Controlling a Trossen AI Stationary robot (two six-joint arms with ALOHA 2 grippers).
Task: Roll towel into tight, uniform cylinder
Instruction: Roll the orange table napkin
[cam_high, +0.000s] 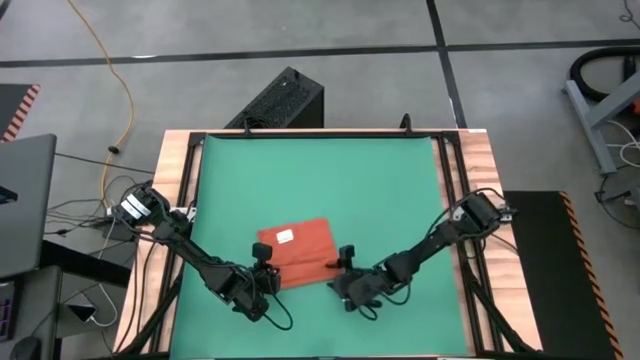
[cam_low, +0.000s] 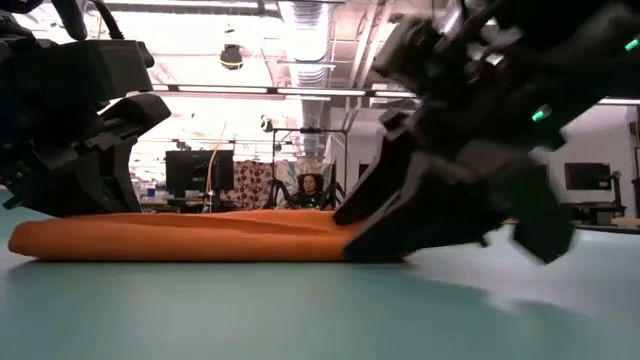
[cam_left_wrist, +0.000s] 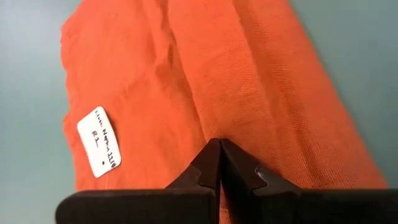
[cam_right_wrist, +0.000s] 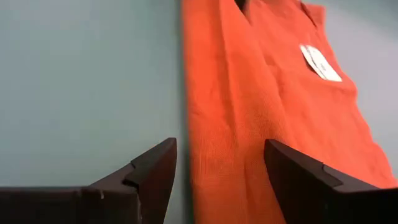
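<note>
The orange-red towel (cam_high: 298, 252) lies on the green mat (cam_high: 320, 180) near the table's middle, partly folded over on itself, with its white tag (cam_left_wrist: 99, 142) facing up. In the low view it is a low, flat band (cam_low: 180, 237). My left gripper (cam_left_wrist: 219, 148) is shut, with its tips on the towel's near-left part (cam_high: 272, 270). My right gripper (cam_right_wrist: 217, 174) is open at the towel's right end (cam_high: 338, 268). One of its fingers is over the mat and the other over the cloth, so they straddle the towel's folded edge (cam_right_wrist: 193, 124). My left gripper's shut fingertips (cam_left_wrist: 211, 155) rest on the towel's top face beside a raised fold (cam_left_wrist: 205, 106), slanting down from the near left. I cannot tell whether any cloth is caught between them. The towel lies flat on the mat. I cannot tell whether my right gripper touches the towel.
The mat covers most of the wooden table (cam_high: 175, 200). A black box (cam_high: 285, 100) stands just beyond the far edge, and cables (cam_high: 110, 210) lie off the left side. Far behind the table in the low view sits a person (cam_low: 310, 188).
</note>
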